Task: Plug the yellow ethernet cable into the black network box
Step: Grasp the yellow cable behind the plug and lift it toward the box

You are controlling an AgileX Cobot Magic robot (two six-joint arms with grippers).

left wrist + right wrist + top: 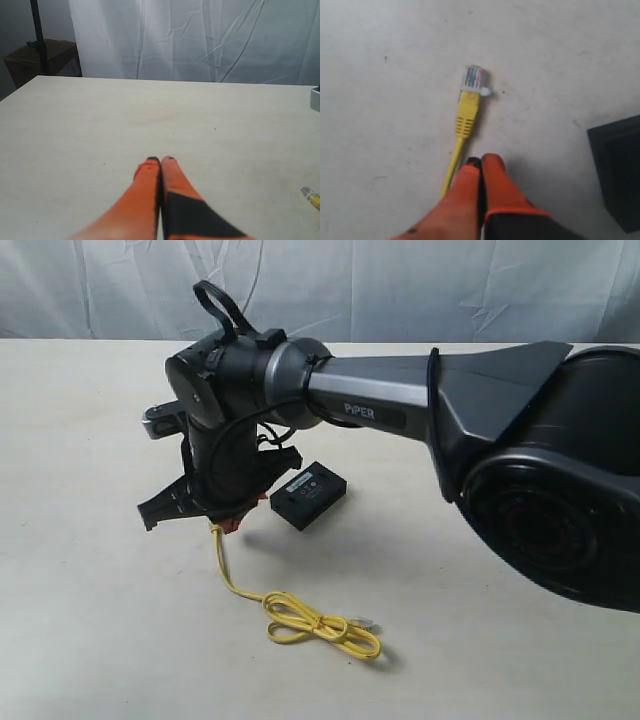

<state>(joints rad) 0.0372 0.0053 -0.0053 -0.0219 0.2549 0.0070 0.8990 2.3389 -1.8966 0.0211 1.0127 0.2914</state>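
The yellow ethernet cable (300, 620) lies on the table, bundled in a loose loop with one clear plug (367, 621) beside it. Its other end (468, 107), tipped with a clear plug (473, 78), lies flat just ahead of my right gripper (481, 161). That gripper is shut, and the cord passes beside and under its orange fingers (495, 185). The black network box (310, 495) sits close to the right gripper (228, 524); its corner (620, 170) shows in the right wrist view. My left gripper (160, 160) is shut over bare table, and a cable plug (310, 194) shows at the picture's edge.
The right arm (480, 420) reaches across from the right side and hides part of the table. A white curtain (200, 40) hangs behind the table, and a cardboard box (40, 57) stands beyond its far corner.
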